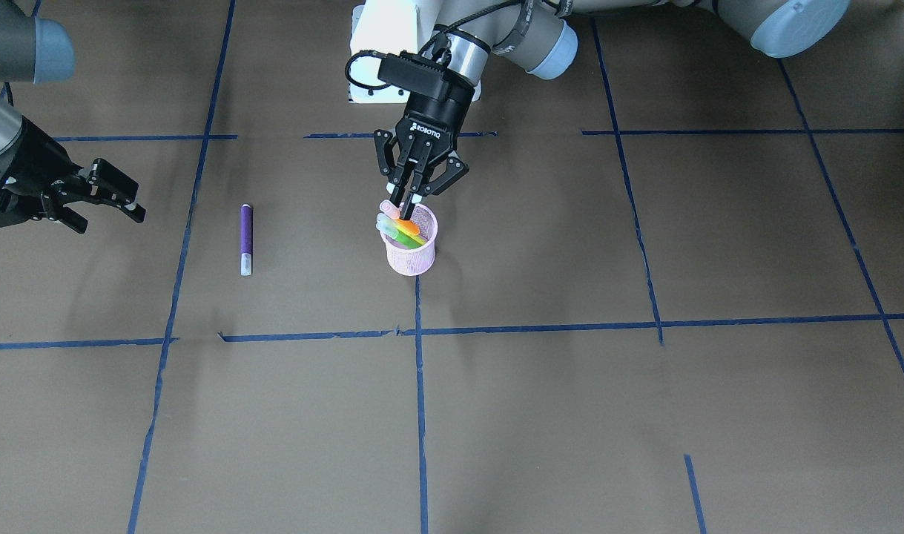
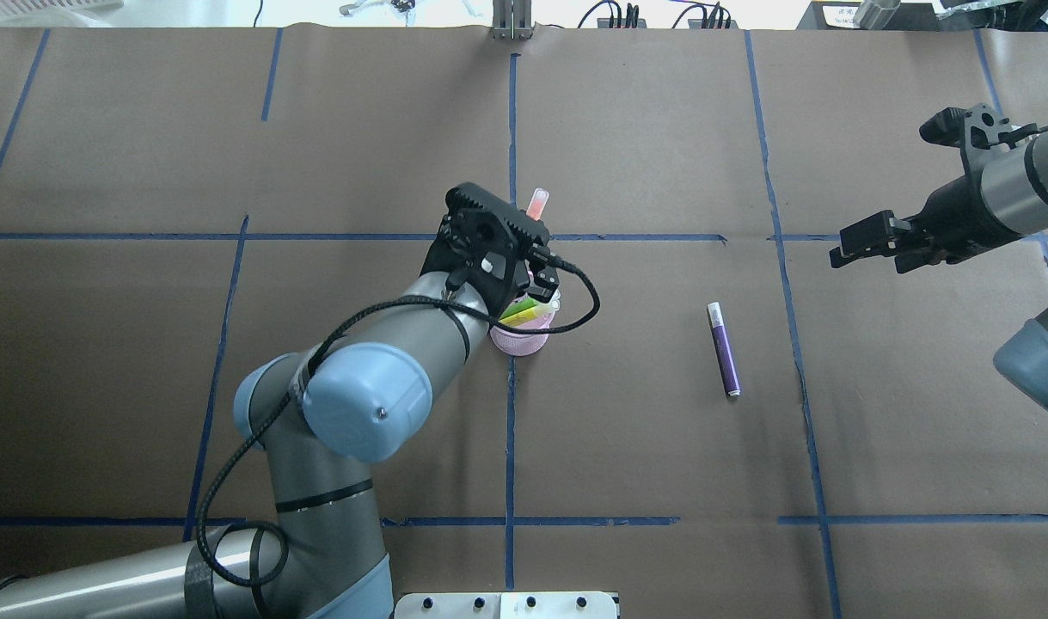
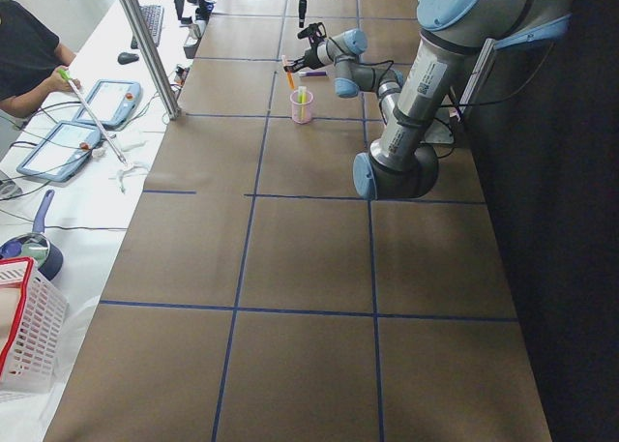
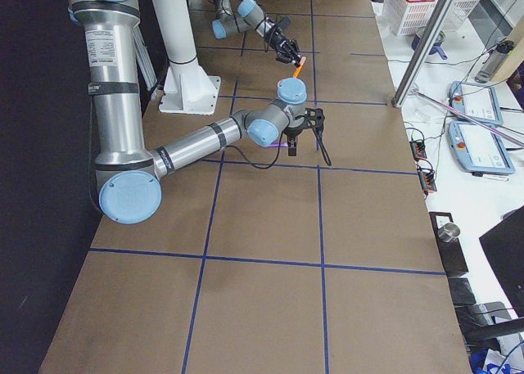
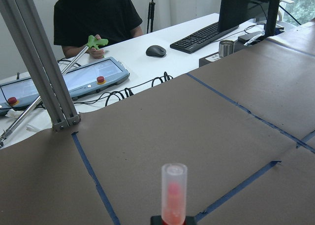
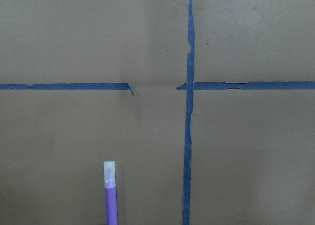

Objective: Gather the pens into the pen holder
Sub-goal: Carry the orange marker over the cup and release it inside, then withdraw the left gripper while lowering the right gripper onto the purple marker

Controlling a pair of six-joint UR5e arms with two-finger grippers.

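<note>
Front view, pen holder (image 1: 414, 256): one, upright near the middle of the table (image 1: 540, 415).
Front view, pens: four. One green and one yellow pen (image 1: 411, 236) lean inside the pen holder, one orange pen (image 1: 403, 222) is carried, and one purple pen (image 1: 246, 233) lies flat at the pen holder's 9 o'clock, well apart.
Front view, left gripper (image 1: 410, 199): clenched on the orange pen, just above the pen holder at its 12 o'clock. I cannot tell whether the pen's lower end is past the rim.
Front view, right gripper (image 1: 109, 216): fingers spread, empty, well apart from the purple pen at its 9 o'clock.
Overhead view, pen holder: half hidden under the left arm (image 2: 360, 404); the orange pen's pale cap pokes out toward 12 o'clock.
Overhead view, purple pen: at the pen holder's 3 o'clock, between it and the right gripper.
Left side view, pens: two seen clearly – orange tilted above the pen holder, green standing in it.
Right side view, pen holder: hidden behind the right arm (image 4: 205, 141).
Left wrist view: one capped orange pen at 6 o'clock; one operator (image 5: 93, 11) at 11 o'clock.
Right wrist view: purple pen at 7 o'clock, cap toward 12; two crossing tape lines (image 6: 189, 136).
</note>
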